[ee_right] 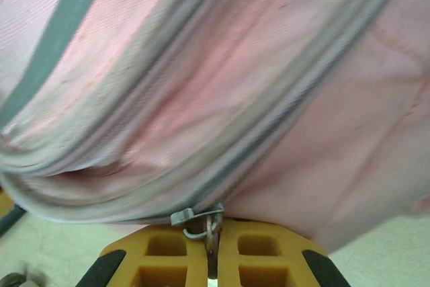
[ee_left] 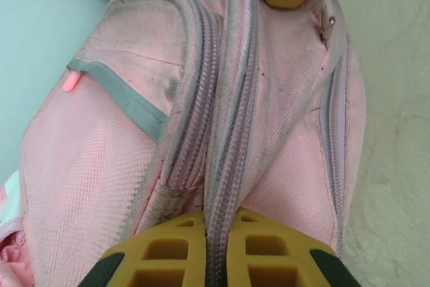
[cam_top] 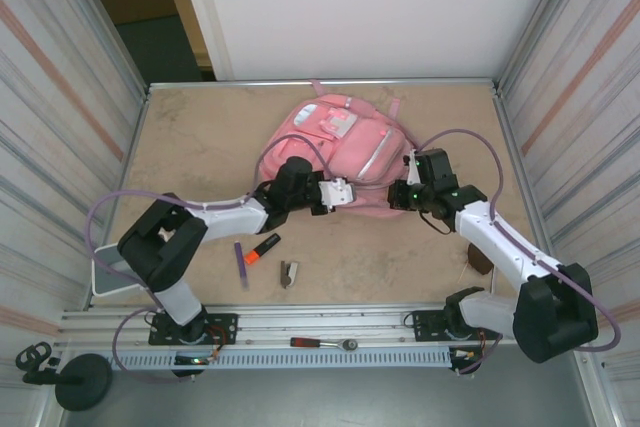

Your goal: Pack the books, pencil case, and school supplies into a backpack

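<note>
The pink backpack (cam_top: 345, 142) lies at the back middle of the table. My left gripper (cam_top: 345, 193) is at its near edge, shut on a ridge of the grey zipper band (ee_left: 228, 132), which is pinched between the yellow fingertips (ee_left: 255, 233). My right gripper (cam_top: 400, 195) is at the bag's right side, shut on the metal zipper pull (ee_right: 201, 218). An orange-and-black highlighter (cam_top: 262, 247), a thin purple pen (cam_top: 240, 265) and a small grey clip-like piece (cam_top: 288, 273) lie on the table in front of the left arm. The books and pencil case are out of view.
A red-handled metal tool (cam_top: 322, 343) lies on the front rail. A grey tray (cam_top: 108, 277) sits at the left edge behind the left arm. A dark brown thing (cam_top: 478, 259) pokes out beside the right arm; I cannot tell what it is. Walls close in on both sides.
</note>
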Controlling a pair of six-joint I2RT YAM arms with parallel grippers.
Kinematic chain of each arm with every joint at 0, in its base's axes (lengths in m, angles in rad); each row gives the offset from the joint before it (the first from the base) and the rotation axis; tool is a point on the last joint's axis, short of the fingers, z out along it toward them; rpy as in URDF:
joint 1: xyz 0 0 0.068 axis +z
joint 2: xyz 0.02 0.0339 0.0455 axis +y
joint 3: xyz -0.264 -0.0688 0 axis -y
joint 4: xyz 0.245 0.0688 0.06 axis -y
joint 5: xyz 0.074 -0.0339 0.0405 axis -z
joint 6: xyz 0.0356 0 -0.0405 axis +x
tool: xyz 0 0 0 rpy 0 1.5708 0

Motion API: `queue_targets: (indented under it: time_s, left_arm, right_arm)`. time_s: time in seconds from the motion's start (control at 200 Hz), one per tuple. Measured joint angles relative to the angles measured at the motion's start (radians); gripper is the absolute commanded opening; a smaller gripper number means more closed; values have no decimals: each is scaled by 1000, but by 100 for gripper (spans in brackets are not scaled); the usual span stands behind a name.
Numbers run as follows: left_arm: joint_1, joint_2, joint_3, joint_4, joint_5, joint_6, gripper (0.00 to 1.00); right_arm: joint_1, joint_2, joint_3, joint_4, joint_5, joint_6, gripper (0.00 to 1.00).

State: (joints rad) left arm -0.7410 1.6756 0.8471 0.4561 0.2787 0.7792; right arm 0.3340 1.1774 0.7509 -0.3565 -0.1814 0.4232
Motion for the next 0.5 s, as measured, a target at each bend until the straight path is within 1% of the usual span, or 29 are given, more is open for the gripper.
queue_targets:
  time_s: [0.16,0.25,0.281,0.316,0.366,0.406,0.451,0.501]
  left_arm:
    - [69,-53,-54,15,98,-22,3]
    - [99,-77,-81,18,125,-26,5]
    - [108,-87,-90,17,127,-26,8]
    - [114,-96,-97,14,130,-26,14]
    - [122,-106,-102,4,134,-24,30]
    - [127,-114,-102,-19,129,-32,40]
    - [139,-129,-102,-58,111,-53,48]
    - [149,-149,-103,-95,90,-61,53]
  right_arm:
    - [1,-1,0,20,-68,-17,0]
    - [21,-1,-2,40,-97,-17,0]
    - [29,-1,-2,45,-102,-18,0]
    - [39,-1,-2,51,-108,-17,0]
    - [51,-1,-2,61,-110,-17,0]
    - [59,-1,-2,65,-103,-17,0]
    - [60,-1,-3,62,-93,-17,0]
    - [66,-1,-3,59,-83,-16,0]
